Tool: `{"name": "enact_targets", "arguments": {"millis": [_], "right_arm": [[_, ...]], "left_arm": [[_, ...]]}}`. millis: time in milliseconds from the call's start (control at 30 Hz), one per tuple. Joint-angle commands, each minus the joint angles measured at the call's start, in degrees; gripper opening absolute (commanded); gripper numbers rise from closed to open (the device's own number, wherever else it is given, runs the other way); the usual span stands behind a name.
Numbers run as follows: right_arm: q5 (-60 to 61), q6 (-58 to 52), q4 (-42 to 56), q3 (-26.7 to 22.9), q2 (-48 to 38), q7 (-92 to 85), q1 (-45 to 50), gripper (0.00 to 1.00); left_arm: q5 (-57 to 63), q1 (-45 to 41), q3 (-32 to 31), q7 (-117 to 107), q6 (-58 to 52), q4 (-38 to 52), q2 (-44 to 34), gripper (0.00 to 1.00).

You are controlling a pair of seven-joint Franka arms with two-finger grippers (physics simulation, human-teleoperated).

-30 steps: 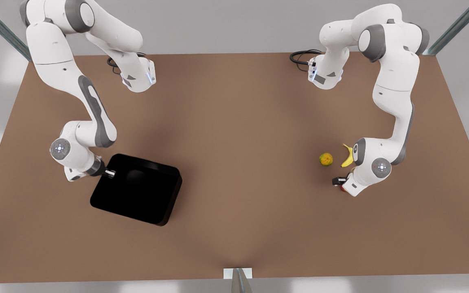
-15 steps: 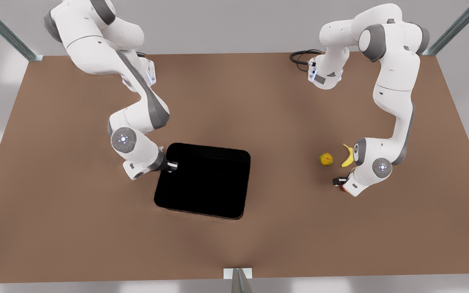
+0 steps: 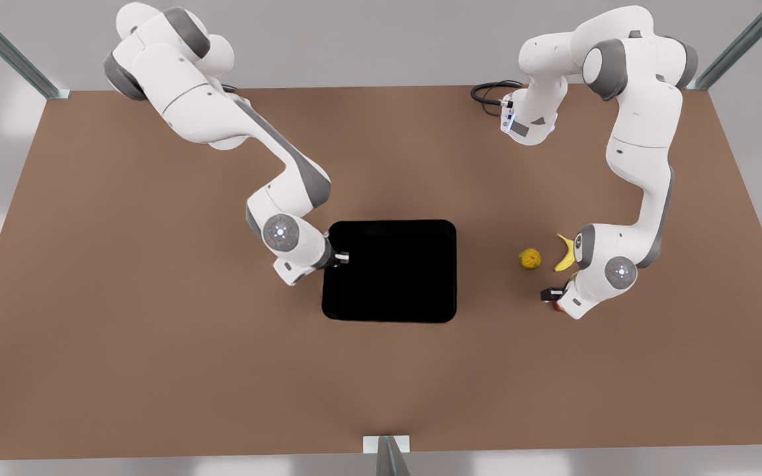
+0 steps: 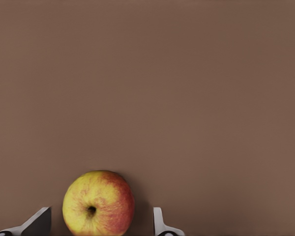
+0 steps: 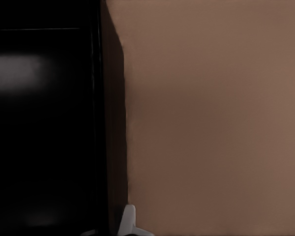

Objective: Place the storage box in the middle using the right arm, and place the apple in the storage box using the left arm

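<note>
Bench [image 3: 156, 370]: brown, flat, carrying the fruits; both arms reach onto it from its far edge.

Storage box [image 3: 389, 271]: glossy black, held up square above the bench's middle. It extends away from the right pincer toward the fruits, its near wall caught at that pincer.

Right pincer [image 3: 341, 258]: closed on the storage box's wall at the side on the front view's left; the right wrist view shows one pale finger [image 5: 128, 222] outside the wall [image 5: 113, 123], the other hidden inside the dark interior.

Left pincer [image 3: 551, 295]: low over the bench at the front view's right, fingers spread wide with the apple [image 4: 99, 203] between them, a gap on each side. It grips nothing and waits.

Banana [image 3: 564, 253] and greenish-orange fruit [image 3: 530, 258]: just beyond the left pincer, toward the bench's far edge, apart from the apple.

Step in hand: judged as settling the storage box in the middle. To do it well, the right pincer should set the box flat before letting go, open fully, then lift straight up so the finger does not drag the wall sideways.

Next concern: the left pincer should centre on the apple before closing, since the apple sits nearer one finger and may roll.
</note>
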Motion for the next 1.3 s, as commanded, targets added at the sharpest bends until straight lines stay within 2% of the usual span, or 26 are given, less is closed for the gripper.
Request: {"name": "enact_targets", "arguments": {"millis": [0,33,67,233,267,300,333,400,433,533,600,633,667,733,767,833,900,1100,1133,1167,1267], "right_arm": [[-0.2,0.2,0.2,-0.1,0.5,0.2,0.3,0.21],[-0.3,0.2,0.2,-0.1,0.6,-0.1,0.4,0.81],[-1.0,0.2,0.3,-0.1,0.5,-0.2,0.3,1.0],[-0.5,-1.1,0.5,0.0,-2.5,0.2,-0.5,1.0],[-0.4,-2.9,0.5,0.1,-3.9,0.3,-0.7,1.0],[-0.4,-6.5,1.3,0.4,-6.1,0.3,-1.9,1.0],[-0.3,-10.0,2.8,0.8,-8.0,0.3,-3.3,1.0],[-0.4,-23.4,11.3,5.1,-10.1,-0.4,-11.0,1.0],[-0.8,-26.6,12.1,5.5,-11.5,-3.3,-15.4,1.0],[-4.2,-27.5,8.8,5.4,-15.9,-14.9,-30.6,1.0],[-7.0,-27.4,8.4,5.1,-15.9,-14.9,-35.1,1.0],[-8.2,-27.4,6.4,5.2,-16.6,-14.9,-36.5,1.0],[-7.9,-27.3,3.5,-0.4,-19.4,-18.9,-33.8,1.0],[-3.1,-29.4,2.8,-20.9,-23.8,-33.0,-21.4,1.0],[-0.5,-30.1,3.4,-27.6,-25.2,-39.7,-18.2,1.0],[0.2,-35.3,7.3,-27.6,-24.8,-44.9,-18.4,1.0],[0.2,-36.7,7.5,-32.1,-25.2,-44.8,-12.6,1.0],[0.5,-35.9,9.6,-31.7,-24.6,-44.9,-12.6,1.0],[1.6,-34.8,13.1,-31.8,-22.5,-44.5,-13.3,1.0],[4.7,-35.5,16.0,-32.0,-21.2,-45.1,-16.3,1.0],[4.2,-35.4,15.2,-31.2,-20.9,-46.0,-16.5,1.0]], "left_arm": [[0.0,0.0,0.0,0.0,0.0,0.0,0.0,1.0],[0.0,0.0,0.0,0.0,0.0,0.0,0.0,1.0],[0.0,0.0,0.0,0.0,0.0,0.0,0.0,1.0],[0.0,0.0,-0.1,0.0,0.0,0.0,0.0,1.0],[0.0,0.0,-0.1,0.0,0.0,0.0,0.0,0.91],[-0.1,0.0,-0.1,0.0,0.0,0.0,0.0,0.73],[0.0,0.0,-0.1,0.0,0.0,0.0,0.0,0.68],[0.0,0.0,0.0,0.0,0.1,0.0,0.2,0.68],[-0.1,0.0,-0.1,0.0,0.1,0.0,0.3,0.68],[-0.1,0.0,-0.1,0.0,0.7,0.0,0.5,0.68],[-0.1,0.0,0.0,0.0,0.7,0.0,0.5,0.67],[-0.1,0.0,0.0,0.0,0.7,0.0,0.4,0.63],[-0.1,0.0,0.0,0.0,0.6,0.0,0.4,0.63],[0.0,0.0,-0.1,0.0,0.3,0.0,0.1,0.63],[-0.1,0.0,-0.1,0.0,0.2,0.0,0.0,0.63],[-0.1,0.4,-0.7,-0.1,-0.1,0.0,-0.4,0.63],[-0.1,0.5,-1.1,-0.1,-0.1,0.0,-0.4,0.63],[-0.2,0.2,-1.5,-0.4,-2.8,0.1,-4.1,0.63],[-0.4,-0.1,-1.6,-0.4,-3.6,0.1,-4.8,0.63],[-0.4,-0.3,-2.4,-2.6,-4.3,0.1,-5.0,0.63],[-0.4,-1.1,-5.0,-9.0,-6.8,0.1,-6.6,0.63]]}}
